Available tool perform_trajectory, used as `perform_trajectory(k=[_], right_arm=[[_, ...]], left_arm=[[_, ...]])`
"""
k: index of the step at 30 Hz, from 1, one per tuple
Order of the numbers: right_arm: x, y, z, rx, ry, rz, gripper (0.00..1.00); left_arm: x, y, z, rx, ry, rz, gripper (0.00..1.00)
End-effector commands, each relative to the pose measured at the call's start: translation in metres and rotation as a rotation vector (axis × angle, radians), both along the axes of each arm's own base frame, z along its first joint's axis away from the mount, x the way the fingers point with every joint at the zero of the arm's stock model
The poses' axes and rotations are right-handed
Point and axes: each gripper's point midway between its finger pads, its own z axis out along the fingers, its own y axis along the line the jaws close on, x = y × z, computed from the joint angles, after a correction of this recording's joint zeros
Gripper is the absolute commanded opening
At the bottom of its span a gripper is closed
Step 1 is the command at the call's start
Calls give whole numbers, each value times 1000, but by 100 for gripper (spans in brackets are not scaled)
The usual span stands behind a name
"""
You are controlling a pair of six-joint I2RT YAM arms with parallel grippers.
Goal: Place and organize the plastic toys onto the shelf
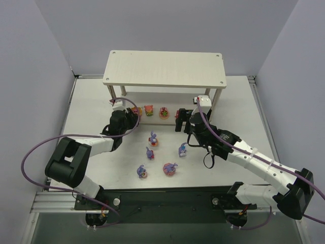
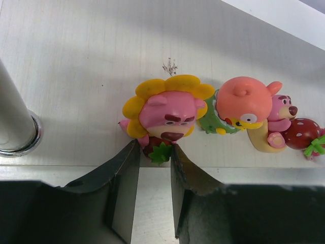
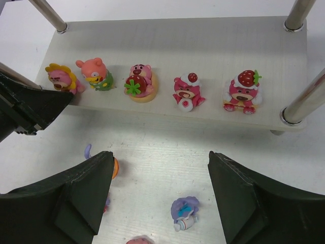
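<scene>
Likely light, hard, glossy plastic: slippery, tips easily. Best pinched low across base. L claw (image 2: pixel 155 147) clamped on sunflower toy (image 2: pixel 167 114) at base, on shelf (image 1: pixel 165 68) lower tier, left end of 5-toy row. R claw (image 3: pixel 160 157) wide apart, empty, before shelf. 5 bunnies (image 1: pixel 153 137) on table before shelf. Toy backs hidden; from top, claws cover only the ends of the row.

Below me lies a white worktop (image 1: pixel 91 117), matt and faintly streaked. A thin metal strip (image 1: pixel 260 109) runs along its right edge. Plain pale grey walls (image 1: pixel 30 76) close it in on my left, at the back and on my right. Across the near edge I see a black base plate (image 1: pixel 167 198) lying crosswise. Just beside its left end sits a ribbed aluminium rail (image 1: pixel 51 203).
</scene>
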Motion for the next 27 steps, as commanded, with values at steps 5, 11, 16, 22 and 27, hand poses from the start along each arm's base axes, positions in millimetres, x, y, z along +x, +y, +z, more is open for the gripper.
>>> perform_trajectory(k=[5, 11, 16, 22, 27], right_arm=[[4, -1, 0, 9, 2, -15, 76], [4, 0, -1, 11, 7, -13, 76], [5, 1, -2, 11, 9, -11, 76], [5, -1, -4, 9, 13, -14, 76], [5, -3, -4, 9, 11, -17, 76]], left_arm=[[27, 3, 24, -48, -76, 31, 0], [28, 6, 21, -41, -73, 46, 0], [29, 7, 24, -36, -81, 56, 7], [31, 8, 23, -30, -79, 59, 17], [31, 7, 20, -26, -76, 56, 21]])
